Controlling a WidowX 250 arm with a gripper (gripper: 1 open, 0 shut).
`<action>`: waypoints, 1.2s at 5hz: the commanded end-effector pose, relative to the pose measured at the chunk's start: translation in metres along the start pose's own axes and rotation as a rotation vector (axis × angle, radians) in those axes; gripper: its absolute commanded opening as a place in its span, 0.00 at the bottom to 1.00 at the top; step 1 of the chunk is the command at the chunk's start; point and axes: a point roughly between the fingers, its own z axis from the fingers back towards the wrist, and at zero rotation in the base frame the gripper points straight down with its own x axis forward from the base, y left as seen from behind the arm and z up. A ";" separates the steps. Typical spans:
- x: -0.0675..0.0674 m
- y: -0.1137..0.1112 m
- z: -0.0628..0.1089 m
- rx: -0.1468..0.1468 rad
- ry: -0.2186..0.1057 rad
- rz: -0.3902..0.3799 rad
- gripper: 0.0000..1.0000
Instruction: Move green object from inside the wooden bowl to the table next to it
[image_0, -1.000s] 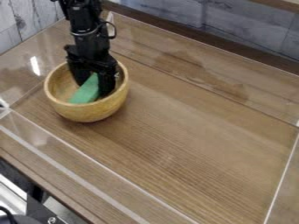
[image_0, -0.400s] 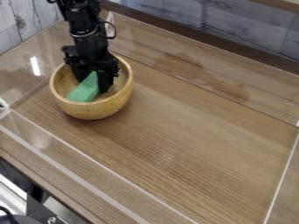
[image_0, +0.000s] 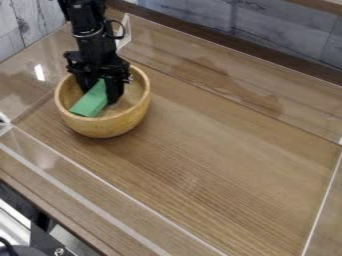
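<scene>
The wooden bowl (image_0: 110, 120) stands on the brown table (image_0: 214, 150) at the left. Inside it lies the bright green object (image_0: 90, 102), tilted against the pale interior. My black gripper (image_0: 102, 88) reaches straight down into the bowl, its fingers shut on the upper end of the green object. The fingertips are partly hidden behind the bowl's rim and the block.
Clear acrylic walls (image_0: 160, 215) run round the tabletop's edges, with one close behind the bowl at the left. Bare wood-grain surface stretches to the right of and in front of the bowl.
The fingers have shut on the green object. The bowl and block have shifted slightly within the picture, and the wrist has rolled a little; the arm has stayed over the bowl.
</scene>
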 end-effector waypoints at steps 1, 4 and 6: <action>0.012 0.012 0.030 -0.005 -0.067 0.036 0.00; 0.018 -0.020 0.104 -0.091 -0.149 -0.058 0.00; 0.021 -0.100 0.074 -0.126 -0.147 -0.215 0.00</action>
